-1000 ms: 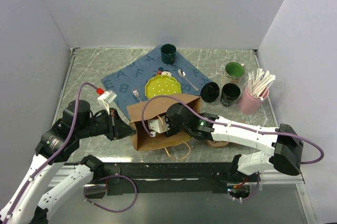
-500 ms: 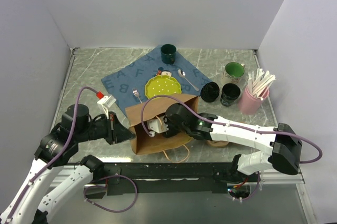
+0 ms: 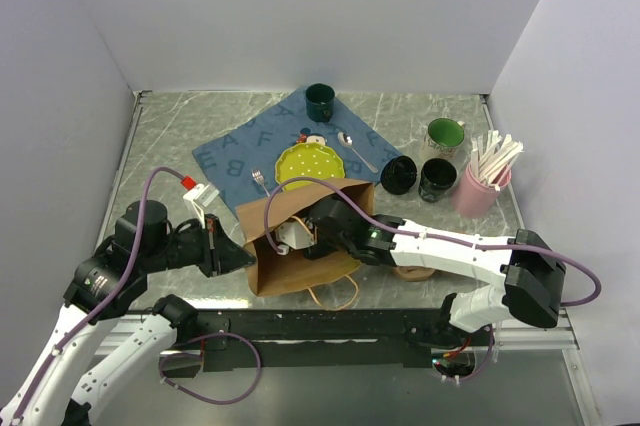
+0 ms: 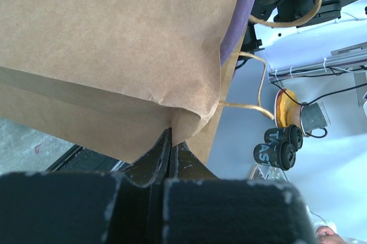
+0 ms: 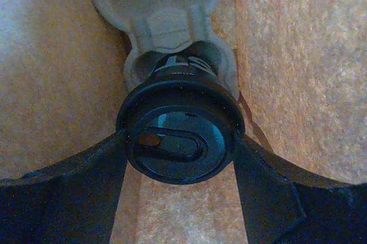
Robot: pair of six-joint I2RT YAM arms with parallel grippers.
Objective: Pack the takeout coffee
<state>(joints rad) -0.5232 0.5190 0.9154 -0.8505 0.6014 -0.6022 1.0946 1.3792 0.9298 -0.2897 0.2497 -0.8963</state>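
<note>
A brown paper bag (image 3: 300,256) stands upright, mouth up. My left gripper (image 3: 238,257) is shut on the bag's left edge; in the left wrist view the closed fingertips (image 4: 171,138) pinch a fold of the bag (image 4: 114,43). My right gripper (image 3: 303,233) reaches into the bag. In the right wrist view it (image 5: 180,144) is shut on a black lidded coffee cup (image 5: 180,135) that sits in a pulp carrier (image 5: 163,3). Two more black cups (image 3: 398,174) (image 3: 437,178) stand at the right; others show in the left wrist view (image 4: 278,145), off the table.
A blue cloth (image 3: 235,151) holds a yellow-green plate (image 3: 308,163), a spoon (image 3: 352,149), a fork (image 3: 257,180) and a dark green mug (image 3: 320,101). A green cup (image 3: 445,134) and a pink holder of white sticks (image 3: 480,188) stand at the right.
My right gripper has barely moved inside the bag. The bag's mouth has opened wider, and my left arm has drawn the bag's edge slightly left.
</note>
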